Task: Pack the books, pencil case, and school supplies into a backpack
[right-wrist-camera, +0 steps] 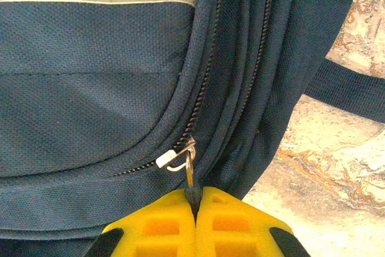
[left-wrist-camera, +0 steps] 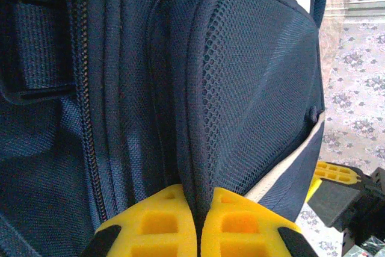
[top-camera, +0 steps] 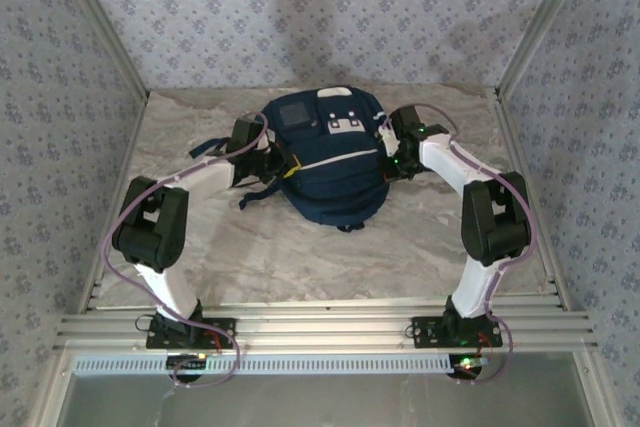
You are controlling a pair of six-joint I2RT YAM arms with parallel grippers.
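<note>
Right jaws pinching zipper pull [right-wrist-camera: 189, 173], backpack [top-camera: 330, 167] contents unseen

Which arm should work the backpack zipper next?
Right. The right gripper is shut on the zipper pull, ready to draw it along. The left gripper pinches the mesh pocket edge, probably bracing the backpack.
</note>
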